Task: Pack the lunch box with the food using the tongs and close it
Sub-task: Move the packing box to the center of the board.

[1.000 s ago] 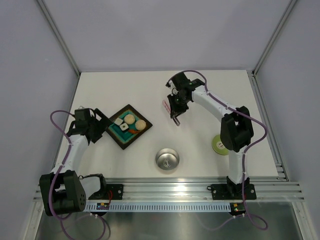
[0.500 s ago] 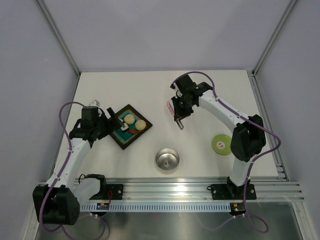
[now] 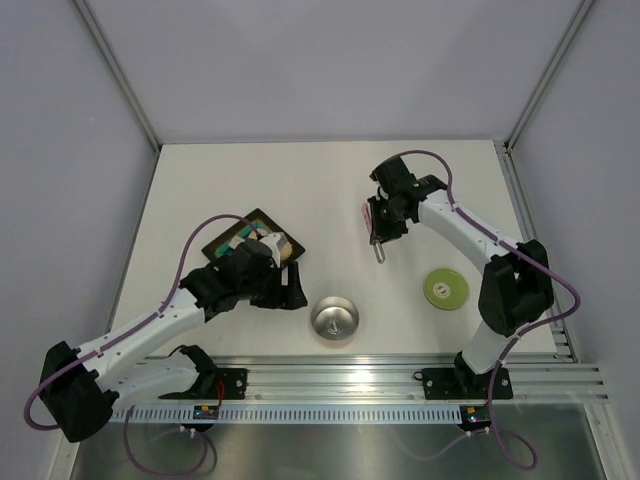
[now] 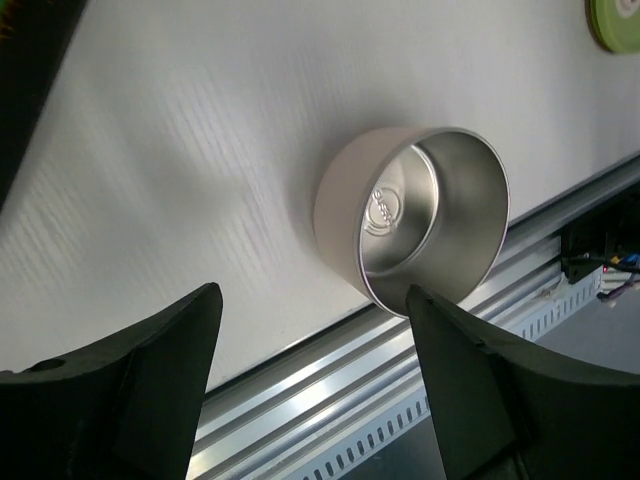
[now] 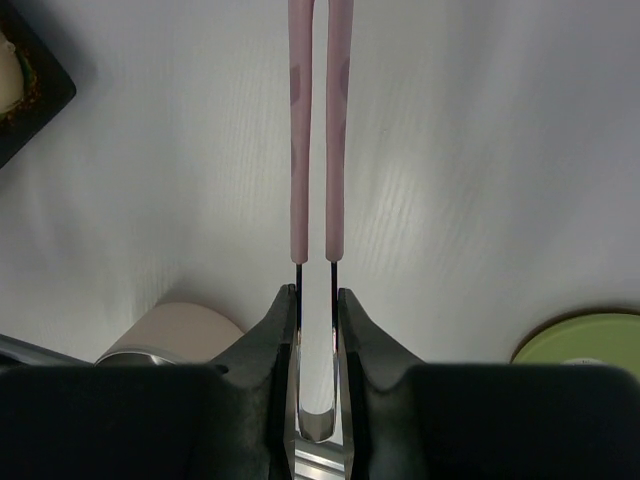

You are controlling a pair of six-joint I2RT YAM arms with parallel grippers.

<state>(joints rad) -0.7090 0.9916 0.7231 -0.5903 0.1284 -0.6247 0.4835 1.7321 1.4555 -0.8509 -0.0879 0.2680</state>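
The lunch box (image 3: 334, 318) is a small round steel bowl near the table's front edge, and its inside (image 4: 430, 215) shows nothing in it. My left gripper (image 3: 291, 291) hangs just left of it, open (image 4: 312, 295), with nothing between the fingers; the right fingertip (image 4: 440, 320) overlaps the bowl's near rim in the left wrist view. My right gripper (image 3: 386, 216) is shut (image 5: 317, 295) on the pale-pink tongs (image 5: 318, 130), whose arms point out ahead, nearly together. The lime-green lid (image 3: 445, 288) lies flat at the right. Food pieces (image 3: 281, 244) sit in the dark tray (image 3: 222, 240), half hidden by my left arm.
The metal rail (image 3: 340, 375) runs along the table's near edge just in front of the lunch box (image 5: 165, 335). The lid (image 5: 585, 335) shows at the lower right of the right wrist view and the tray corner (image 5: 30, 90) at its upper left. Grey walls enclose the table.
My left arm has swung from the tray's left side across it to beside the lunch box, its jaws narrowing a little. My right arm has carried the tongs to the right.
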